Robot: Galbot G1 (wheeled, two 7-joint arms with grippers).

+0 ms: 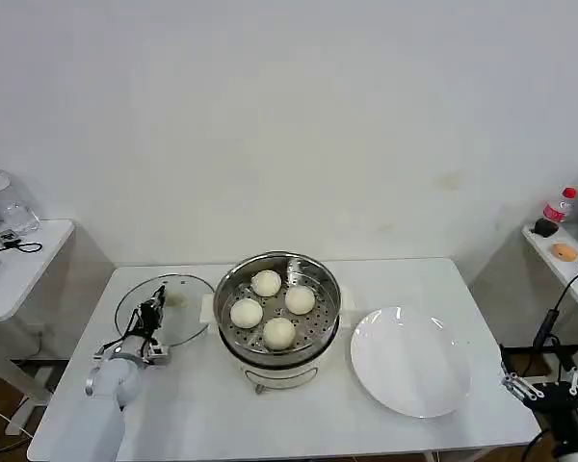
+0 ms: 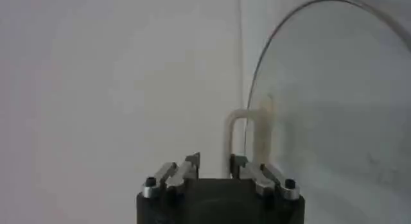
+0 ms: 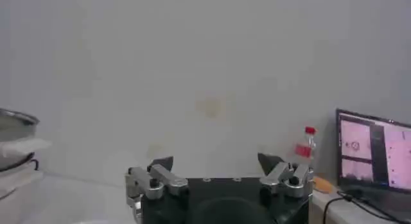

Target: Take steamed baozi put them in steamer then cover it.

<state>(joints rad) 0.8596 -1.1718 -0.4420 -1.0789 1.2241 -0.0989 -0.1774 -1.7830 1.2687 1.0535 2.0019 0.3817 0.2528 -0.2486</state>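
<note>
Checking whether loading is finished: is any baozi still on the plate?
No, the plate is bare in the head view, and all four baozi sit inside the steamer.

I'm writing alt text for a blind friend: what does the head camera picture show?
Four steamed baozi sit in an open steel steamer at the middle of a white table. The left pincer is at the glass cover lying to the steamer's left; an empty white plate lies to its right.
</note>
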